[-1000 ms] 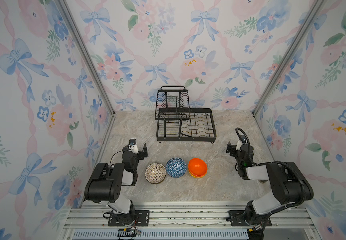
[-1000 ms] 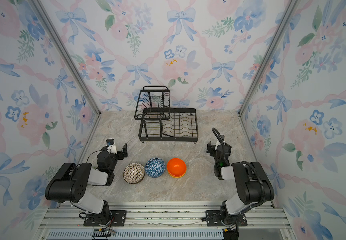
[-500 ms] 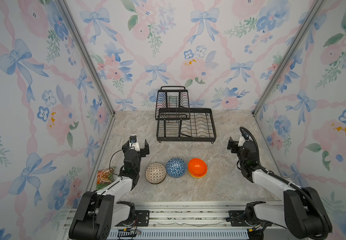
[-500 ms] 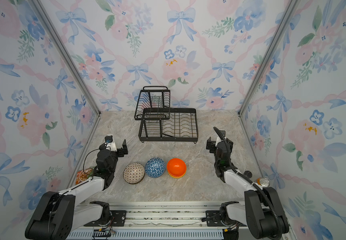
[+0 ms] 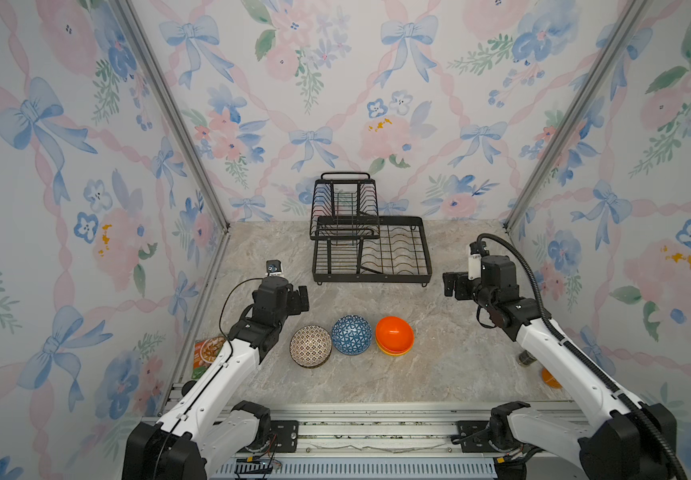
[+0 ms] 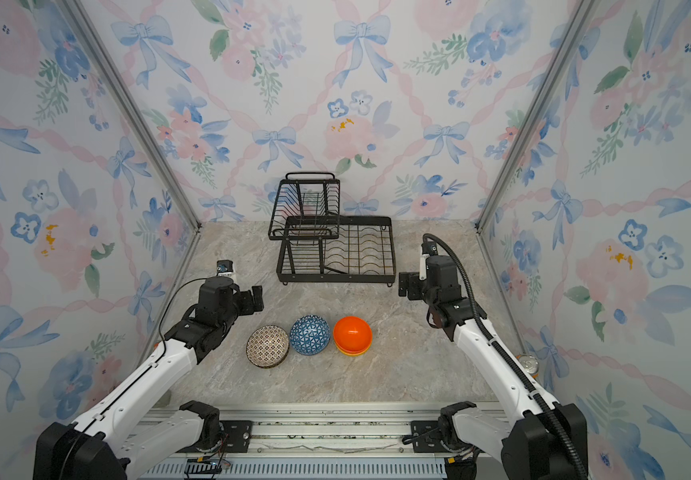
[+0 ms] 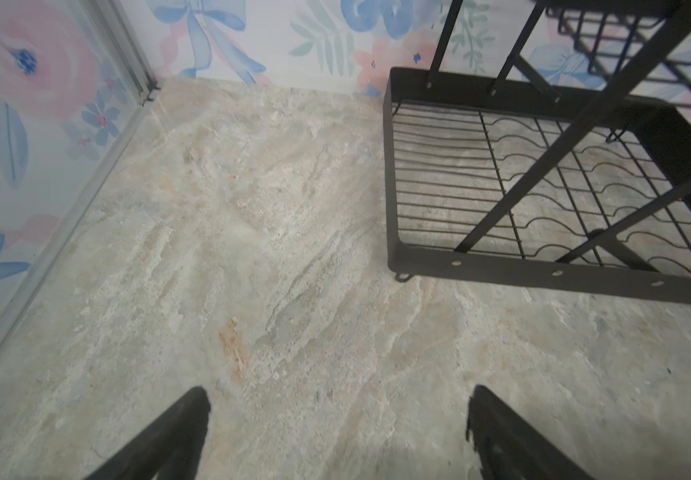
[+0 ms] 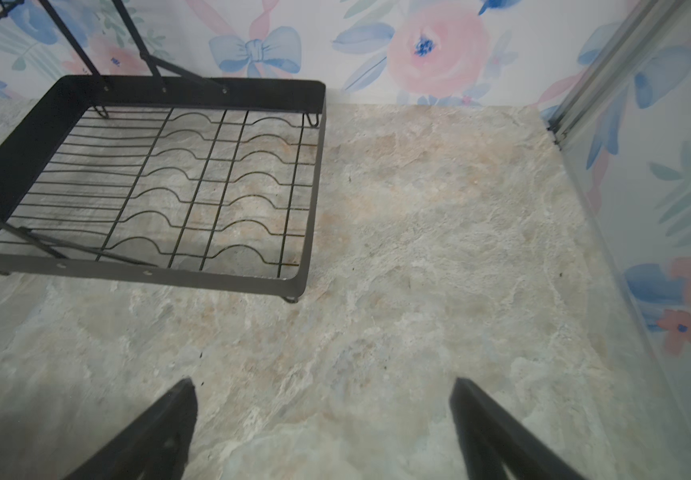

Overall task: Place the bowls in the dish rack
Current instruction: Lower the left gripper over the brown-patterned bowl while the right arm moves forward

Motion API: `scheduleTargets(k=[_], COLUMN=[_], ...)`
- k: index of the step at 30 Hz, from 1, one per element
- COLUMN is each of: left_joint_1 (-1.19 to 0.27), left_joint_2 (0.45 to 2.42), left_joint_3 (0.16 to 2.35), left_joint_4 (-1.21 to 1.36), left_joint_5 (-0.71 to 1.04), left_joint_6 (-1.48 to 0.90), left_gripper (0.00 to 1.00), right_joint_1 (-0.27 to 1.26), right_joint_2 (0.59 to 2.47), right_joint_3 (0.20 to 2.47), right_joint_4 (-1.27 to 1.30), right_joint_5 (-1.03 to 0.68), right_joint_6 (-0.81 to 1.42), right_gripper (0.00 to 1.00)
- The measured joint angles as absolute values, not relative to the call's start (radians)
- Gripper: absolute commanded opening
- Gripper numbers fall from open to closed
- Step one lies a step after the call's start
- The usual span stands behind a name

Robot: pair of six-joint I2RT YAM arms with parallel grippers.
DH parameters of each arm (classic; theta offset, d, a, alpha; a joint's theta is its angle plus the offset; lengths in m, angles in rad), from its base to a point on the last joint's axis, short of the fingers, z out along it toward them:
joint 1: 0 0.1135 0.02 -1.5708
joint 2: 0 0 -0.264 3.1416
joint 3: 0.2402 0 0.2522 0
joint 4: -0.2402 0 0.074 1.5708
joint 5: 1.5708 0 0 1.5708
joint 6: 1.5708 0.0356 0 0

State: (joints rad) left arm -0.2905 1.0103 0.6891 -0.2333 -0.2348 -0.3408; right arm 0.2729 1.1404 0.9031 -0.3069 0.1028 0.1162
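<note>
Jaws: left gripper [image 5: 300,298] spread wide over bare table [image 5: 439,374]; right gripper [image 5: 451,285] equally wide, gripping nothing.
Left gripper place: 10 o'clock from the mosaic bowl [image 5: 310,346], apart from it, near the rack's front-left corner.
Right gripper place: 2 o'clock from the orange bowl [image 5: 394,331], just beside the rack's front-right corner.
Bowls: one row, close side by side in both top views: mosaic bowl, blue bowl [image 5: 351,335], orange bowl nested on a yellow bowl [image 5: 393,353].
Dish rack [image 5: 372,249]: 12 o'clock from the row, back near the wall.
Open room: bare strip between row and rack's front edge; bare table either side of the rack.
Edges: soda can [image 6: 527,363] at 3 o'clock, by the right wall.
</note>
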Motion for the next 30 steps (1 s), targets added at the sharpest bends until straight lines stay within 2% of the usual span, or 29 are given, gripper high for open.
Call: scheduleTargets(k=[7,14,18,25,30], left_joint_1=[-0.294,-0.305,-0.327,-0.379,-0.417], left_joint_2=[0.995,0.957,0.981,1.021,1.011], left_joint_3=[0.694,0.682,0.682,0.683,0.69], left_joint_4=[-0.416,-0.517,-0.542,-0.612,-0.667], left_joint_5=[-0.08,-0.051,-0.026,0.008,-0.028], left_joint_6=[-0.4,-0.451,-0.473,-0.522,-0.57], left_gripper=[0.98,0.98,0.92,0.88,0.77], right_joint_1=[0.315,0.322,0.322,0.322,0.322], right_joint_2=[1.117,1.113,1.113,1.113,1.113], right_joint_3=[0.944,0.974,0.978,0.971,0.957], right_joint_4=[-0.462,-0.507,-0.514,-0.513,-0.513], right_joint_5=[0.009,-0.016,-0.02,-0.02,-0.023], right_joint_6=[0.12,0.12,0.12,0.12,0.12], right_gripper=[0.97,0.97,0.97,0.97,0.97])
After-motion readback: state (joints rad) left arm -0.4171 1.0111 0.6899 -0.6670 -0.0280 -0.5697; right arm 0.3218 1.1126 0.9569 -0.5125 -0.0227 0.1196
